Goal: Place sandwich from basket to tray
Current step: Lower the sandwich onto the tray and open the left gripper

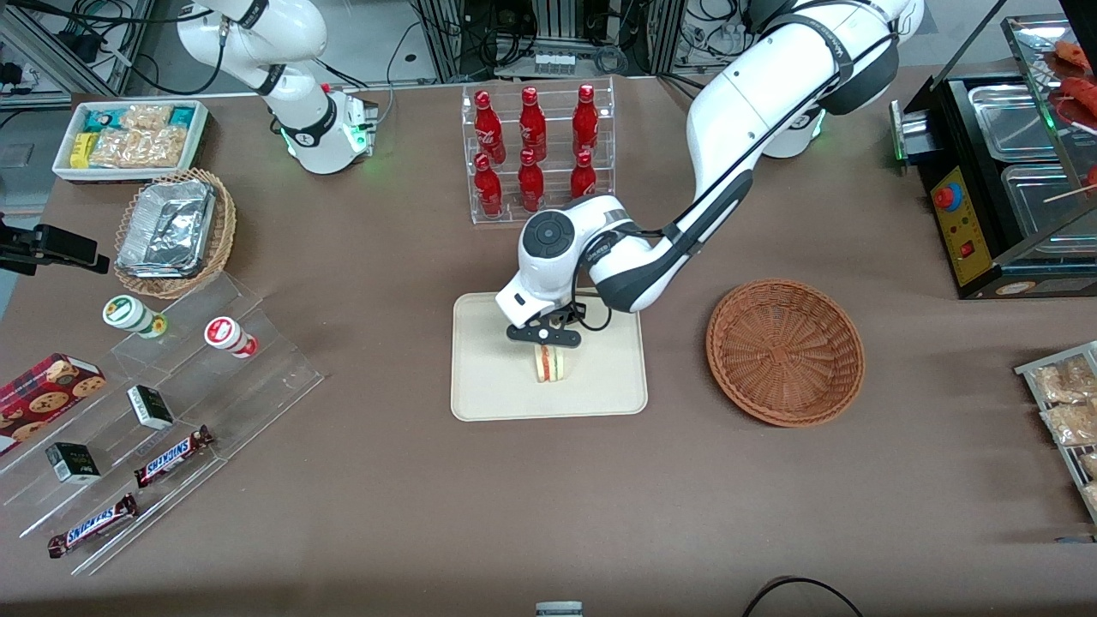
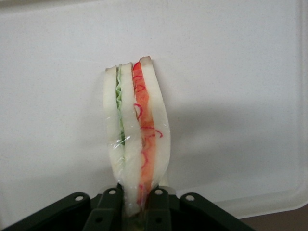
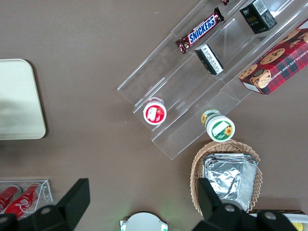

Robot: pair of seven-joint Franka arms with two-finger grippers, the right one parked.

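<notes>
The sandwich (image 1: pixel 551 364), a clear-wrapped wedge of white bread with green and orange-red filling, stands on edge over the middle of the cream tray (image 1: pixel 488 386). My left gripper (image 1: pixel 543 336) is directly above it, shut on its top edge. In the left wrist view the black fingers (image 2: pixel 107 207) pinch the sandwich (image 2: pixel 136 130) from both sides, with the tray's pale floor (image 2: pixel 231 96) under it. I cannot tell whether the sandwich touches the tray. The reddish-brown wicker basket (image 1: pixel 784 350) sits empty beside the tray, toward the working arm's end of the table.
A clear rack of red bottles (image 1: pixel 536 150) stands farther from the front camera than the tray. Clear stepped shelves with snack bars and cups (image 1: pixel 163 420), a tan basket with foil containers (image 1: pixel 174 230) and a white snack box (image 1: pixel 133 137) lie toward the parked arm's end.
</notes>
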